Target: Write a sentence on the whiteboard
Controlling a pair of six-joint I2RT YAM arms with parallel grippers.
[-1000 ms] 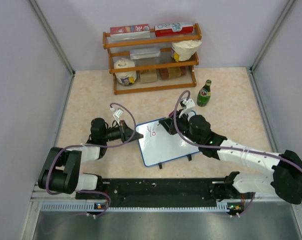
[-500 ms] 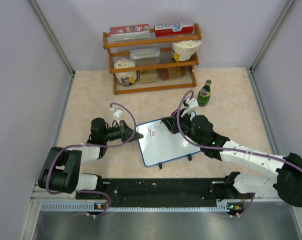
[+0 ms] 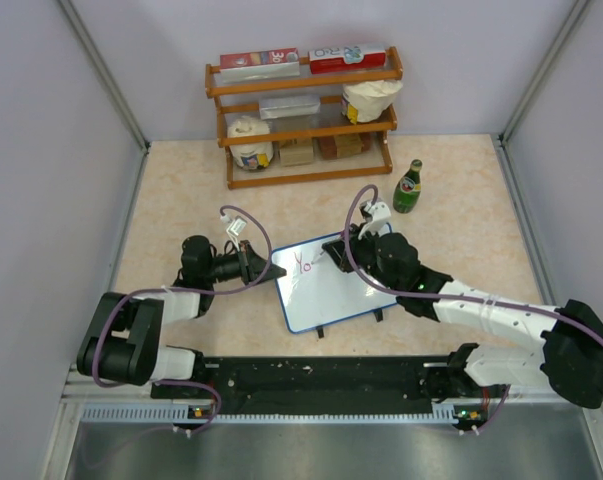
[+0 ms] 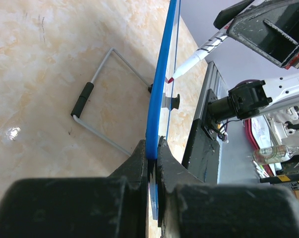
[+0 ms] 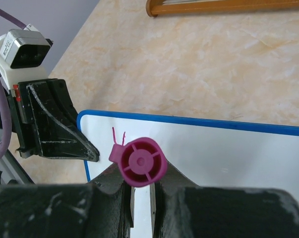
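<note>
Standing tilted at mid-frame on the beige marbled tabletop point(image 3: 181, 190), the small blue-framed white whiteboard point(image 3: 333, 292) has its left edge pinched in the left gripper point(image 3: 265, 270); the right gripper point(image 3: 341, 250) clamps a magenta-ended white marker point(image 5: 139, 162), tip by pink strokes point(image 3: 304, 264) at the board's upper left

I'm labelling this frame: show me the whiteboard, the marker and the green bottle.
whiteboard point(image 3: 326, 296): top external view, on its bare white writing surface.
marker point(image 5: 142, 161): right wrist view, on its round magenta end.
green bottle point(image 3: 407, 192): top external view, on its body.
</note>
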